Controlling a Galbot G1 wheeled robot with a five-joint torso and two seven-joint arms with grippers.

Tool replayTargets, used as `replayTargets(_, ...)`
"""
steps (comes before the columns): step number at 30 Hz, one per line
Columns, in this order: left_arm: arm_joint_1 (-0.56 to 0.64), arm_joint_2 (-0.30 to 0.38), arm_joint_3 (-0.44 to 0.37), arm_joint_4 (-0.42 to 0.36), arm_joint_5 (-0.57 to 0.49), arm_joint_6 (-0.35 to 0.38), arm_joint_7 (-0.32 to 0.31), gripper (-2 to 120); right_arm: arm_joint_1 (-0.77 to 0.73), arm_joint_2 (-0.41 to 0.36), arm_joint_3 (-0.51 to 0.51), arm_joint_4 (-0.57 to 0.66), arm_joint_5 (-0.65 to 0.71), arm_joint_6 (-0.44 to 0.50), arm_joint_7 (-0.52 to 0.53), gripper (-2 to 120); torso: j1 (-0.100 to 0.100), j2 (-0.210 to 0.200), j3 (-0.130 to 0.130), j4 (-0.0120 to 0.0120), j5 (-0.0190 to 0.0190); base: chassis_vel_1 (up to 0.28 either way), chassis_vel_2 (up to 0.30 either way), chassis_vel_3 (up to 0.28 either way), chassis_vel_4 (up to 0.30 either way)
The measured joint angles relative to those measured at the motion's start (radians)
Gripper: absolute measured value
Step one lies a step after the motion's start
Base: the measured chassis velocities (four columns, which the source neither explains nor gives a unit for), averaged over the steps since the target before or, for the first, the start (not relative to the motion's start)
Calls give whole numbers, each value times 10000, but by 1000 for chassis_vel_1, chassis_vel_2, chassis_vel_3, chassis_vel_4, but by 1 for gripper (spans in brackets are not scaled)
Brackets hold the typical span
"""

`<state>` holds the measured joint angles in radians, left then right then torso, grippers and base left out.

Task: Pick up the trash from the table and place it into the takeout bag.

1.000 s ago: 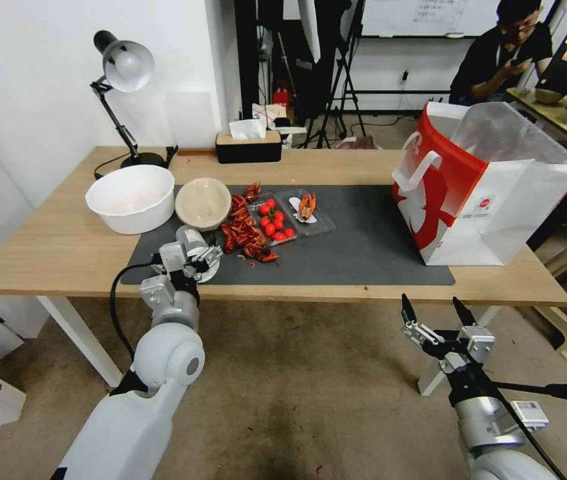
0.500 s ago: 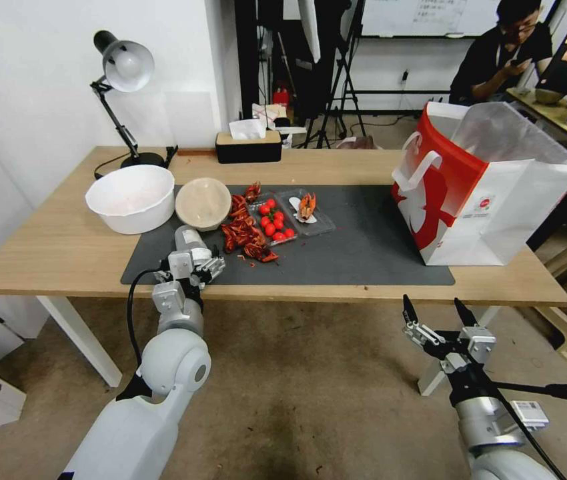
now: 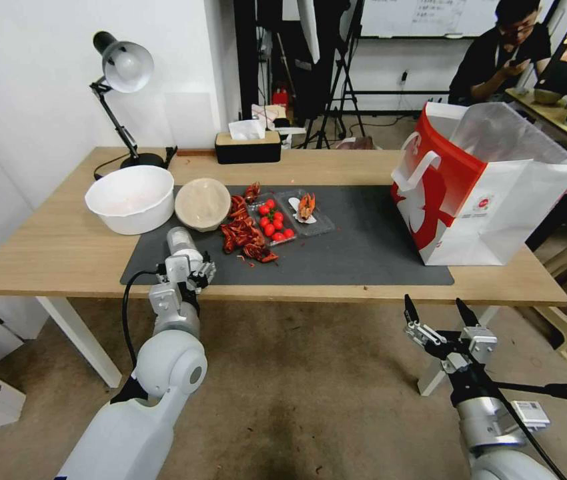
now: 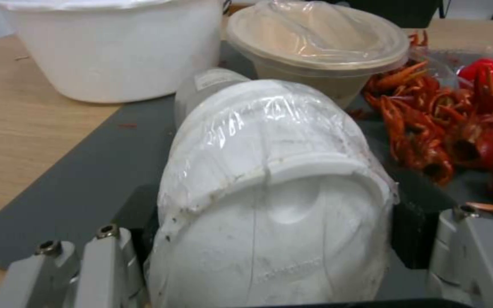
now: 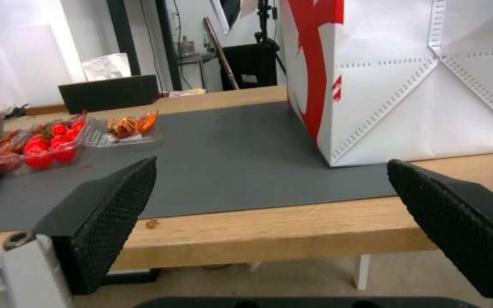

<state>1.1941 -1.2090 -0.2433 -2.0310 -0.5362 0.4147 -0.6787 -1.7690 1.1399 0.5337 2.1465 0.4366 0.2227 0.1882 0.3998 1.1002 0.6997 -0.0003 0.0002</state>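
Trash: my left end effector (image 4: 269, 256) clamps a white foam cup (image 4: 269, 205) at the bench (image 3: 50, 253) edge; right end effector (image 3: 438, 312) hangs spread in front of it.

From the head we looked down over the table (image 3: 63, 260). Our left wrist camera sat right behind the left gripper (image 4: 269, 256), facing the beige bowl (image 4: 315, 42) beyond it. Our right wrist camera sat behind the right gripper (image 5: 280, 205), in front of the table edge; both wrist views caught the cherry tomatoes (image 5: 44, 145).
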Motion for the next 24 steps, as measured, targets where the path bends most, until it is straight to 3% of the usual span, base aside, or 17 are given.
replayTargets(11,426,455,-291,-337,-178,-195,52,69,119,57,-117,-140,-41,16,-16,100,1,-3,4,7,-5,0,0,0,0)
replayTargets(16,793,622,-480,-756,-149,-688,438,62,160,38,-133,-167,-27,25,-24,100,1,-3,4,5,-1,0,0,0,0)
replayTargets(19,1099,795,-698,-888,742,-1242,1011,62,145,13,-145,-161,-15,25,-89,100,1,-4,4,6,-3,0,0,0,0)
replayTargets(24,1328,1059,-910,-1140,896,-1680,1403,62,110,1,-153,-80,-20,25,-101,100,1,-4,4,3,-3,0,0,0,0)
